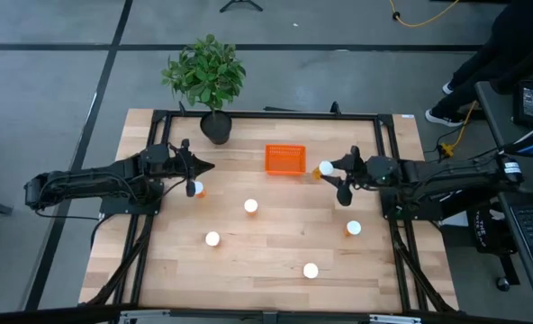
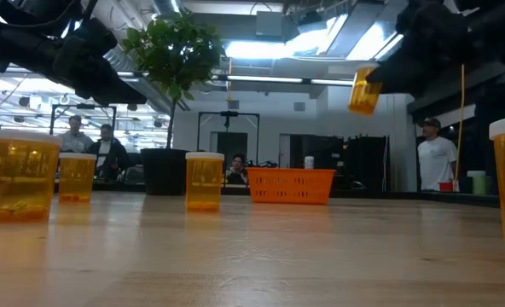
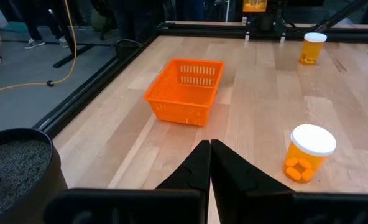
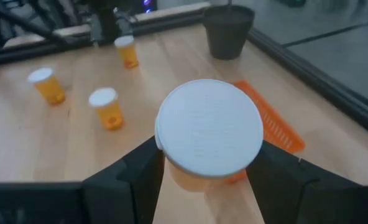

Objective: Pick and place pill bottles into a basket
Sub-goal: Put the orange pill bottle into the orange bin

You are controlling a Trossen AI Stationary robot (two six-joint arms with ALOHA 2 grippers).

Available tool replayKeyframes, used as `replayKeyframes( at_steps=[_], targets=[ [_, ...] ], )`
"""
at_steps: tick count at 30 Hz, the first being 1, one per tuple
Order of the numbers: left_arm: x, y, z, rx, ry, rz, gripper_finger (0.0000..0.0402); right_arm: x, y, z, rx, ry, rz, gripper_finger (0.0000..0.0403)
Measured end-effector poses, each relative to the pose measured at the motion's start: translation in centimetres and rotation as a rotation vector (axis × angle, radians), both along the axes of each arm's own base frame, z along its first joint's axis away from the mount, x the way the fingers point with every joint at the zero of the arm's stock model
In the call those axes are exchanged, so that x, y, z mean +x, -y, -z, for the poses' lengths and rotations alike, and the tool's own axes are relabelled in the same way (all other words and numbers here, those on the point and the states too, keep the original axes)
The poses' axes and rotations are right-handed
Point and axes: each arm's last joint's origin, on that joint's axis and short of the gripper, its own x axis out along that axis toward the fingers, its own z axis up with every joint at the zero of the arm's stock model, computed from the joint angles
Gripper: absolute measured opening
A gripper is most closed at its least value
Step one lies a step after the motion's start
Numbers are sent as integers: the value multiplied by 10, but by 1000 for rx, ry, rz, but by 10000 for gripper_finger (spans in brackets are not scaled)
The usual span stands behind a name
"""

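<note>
pill bottles [image 1: 250,206] stand scattered on the table [image 1: 275,261], five of them upright. the sixth bottle [image 4: 209,134] is clamped in the right gripper [image 1: 331,170], lifted just right of the empty orange basket [image 1: 284,159]. the left gripper [image 1: 197,167], fingers pressed together on nothing, hovers left of the basket.

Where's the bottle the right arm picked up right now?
In the high view, the held bottle sits in the right gripper, lifted off the table just right of the basket, not yet over it.
</note>
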Motion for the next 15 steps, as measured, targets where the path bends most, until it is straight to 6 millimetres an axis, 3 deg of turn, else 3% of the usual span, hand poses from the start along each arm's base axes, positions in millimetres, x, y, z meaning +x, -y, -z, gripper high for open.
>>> replayKeyframes(
  at_steps=[15],
  targets=[
    [0, 0, 0, 0, 0, 0, 6, 39, 24, 20, -47, 0, 145, 210]
  ],
)
